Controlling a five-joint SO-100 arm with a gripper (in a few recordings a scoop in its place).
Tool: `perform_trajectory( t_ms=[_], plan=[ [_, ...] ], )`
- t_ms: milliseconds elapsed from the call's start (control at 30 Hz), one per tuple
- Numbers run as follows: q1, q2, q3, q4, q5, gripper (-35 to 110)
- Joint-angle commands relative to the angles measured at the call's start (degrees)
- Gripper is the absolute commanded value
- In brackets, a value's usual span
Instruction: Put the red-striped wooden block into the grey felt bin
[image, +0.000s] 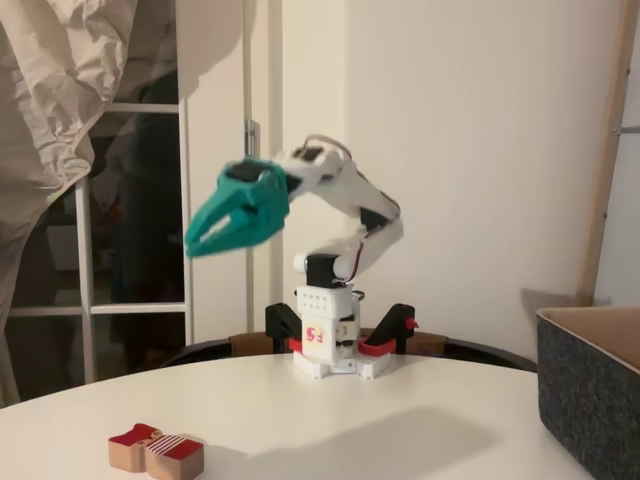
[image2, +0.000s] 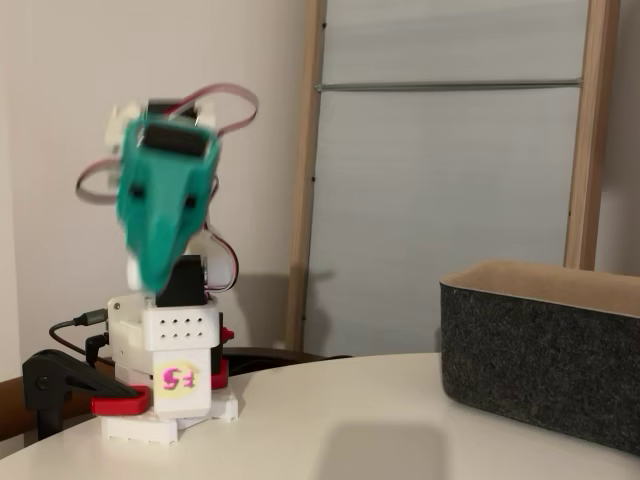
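Observation:
The red-striped wooden block (image: 156, 449) lies flat on the white table near the front left edge in a fixed view. My teal gripper (image: 197, 243) hangs high in the air above and slightly right of the block, blurred by motion, its fingers shut with nothing between them. The other fixed view shows the gripper (image2: 150, 275) pointing roughly level toward the camera, high in front of the arm's base. The grey felt bin (image: 590, 390) (image2: 540, 365) stands at the table's right side, far from the gripper.
The arm's white base (image: 325, 345) (image2: 170, 385) is clamped at the back edge of the round white table (image: 400, 430). A glass door and a hanging cloth (image: 50, 90) lie behind on the left.

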Motion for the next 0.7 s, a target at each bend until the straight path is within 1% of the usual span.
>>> perform_trajectory(
  t_ms=[0, 200, 367, 467, 533, 667],
  plan=[
    [-2.29, -9.58, -9.05, -0.97, 0.88, 6],
    [-4.48, -26.28, -17.84, -0.97, -6.94, 13],
    [-5.27, -37.62, -19.78, -0.79, -14.59, 22],
    [-5.27, -42.71, -19.95, -0.26, -18.02, 24],
    [-5.27, -45.44, -20.48, 2.29, -19.51, 27],
    [-5.27, -48.52, -24.52, 14.41, -21.36, 32]
  ],
)
